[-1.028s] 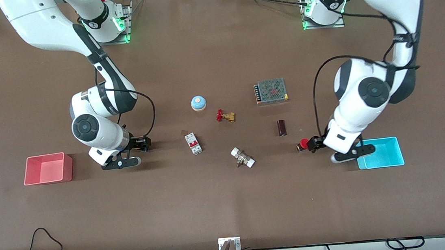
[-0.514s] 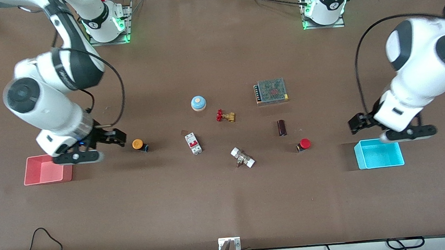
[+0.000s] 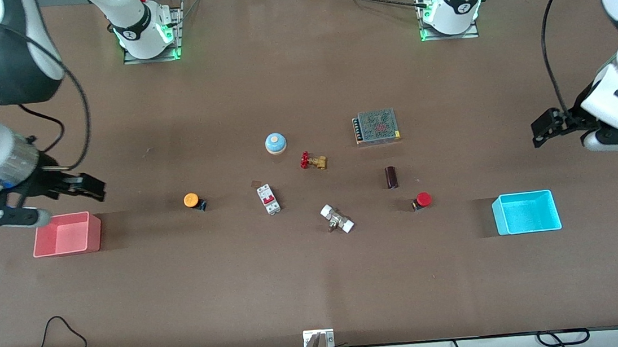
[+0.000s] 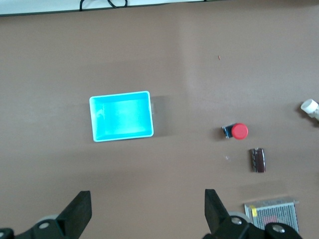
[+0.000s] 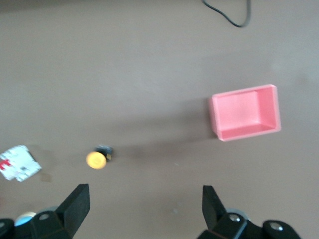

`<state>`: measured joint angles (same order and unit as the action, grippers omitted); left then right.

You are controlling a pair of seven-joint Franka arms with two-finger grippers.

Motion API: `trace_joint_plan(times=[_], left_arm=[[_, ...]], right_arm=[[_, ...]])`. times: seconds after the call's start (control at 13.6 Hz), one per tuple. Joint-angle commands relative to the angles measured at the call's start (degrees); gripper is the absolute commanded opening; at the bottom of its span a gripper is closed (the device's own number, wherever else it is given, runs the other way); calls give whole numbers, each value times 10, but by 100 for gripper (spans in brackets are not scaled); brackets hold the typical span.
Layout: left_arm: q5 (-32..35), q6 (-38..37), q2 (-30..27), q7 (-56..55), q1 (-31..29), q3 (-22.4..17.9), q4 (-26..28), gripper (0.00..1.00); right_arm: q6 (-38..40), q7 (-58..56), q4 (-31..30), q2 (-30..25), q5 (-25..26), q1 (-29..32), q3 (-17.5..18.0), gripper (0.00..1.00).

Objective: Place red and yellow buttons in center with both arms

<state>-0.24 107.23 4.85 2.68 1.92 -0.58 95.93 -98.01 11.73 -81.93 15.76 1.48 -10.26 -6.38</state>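
Note:
The yellow button lies on the brown tabletop beside the middle cluster, toward the right arm's end; it also shows in the right wrist view. The red button lies toward the left arm's end and shows in the left wrist view. My right gripper is open and empty, up over the table beside the pink bin, well apart from the yellow button. My left gripper is open and empty, up over the table near the cyan bin, well apart from the red button.
In the middle stand a blue dome on a beige base, a brass valve with a red handwheel, a circuit breaker, a power supply, a dark cylinder and a white-ended fitting.
Both grippers let go of the buttons, opened, and drew up and away toward their own ends of the table. The two buttons stay where they were set down.

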Motion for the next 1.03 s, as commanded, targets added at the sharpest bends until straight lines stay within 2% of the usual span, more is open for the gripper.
trace_joint_plan(times=[0.0, 0.15, 0.29, 0.51, 0.73, 0.95], left_arm=[[-1, -18, -39, 26, -10, 5, 19, 100], [-1, -18, -50, 39, -14, 5, 21, 100], [-1, -14, -66, 42, -17, 6, 38, 100], [-1, -4, -86, 41, -17, 8, 58, 100], [-2, -30, -80, 38, -17, 5, 9, 100], [-5, -60, -75, 39, -17, 5, -13, 100]], right_arm=[[55, -101, 26, -22, -6, 10, -42, 100], [68, -150, 19, -49, -2, 28, -41, 100], [83, -149, 12, -56, -5, 25, -40, 100], [86, -141, -36, -93, -8, 24, -39, 100], [93, -137, -50, -107, -8, 27, -40, 100], [96, -137, -51, -113, -7, 26, -40, 100]])
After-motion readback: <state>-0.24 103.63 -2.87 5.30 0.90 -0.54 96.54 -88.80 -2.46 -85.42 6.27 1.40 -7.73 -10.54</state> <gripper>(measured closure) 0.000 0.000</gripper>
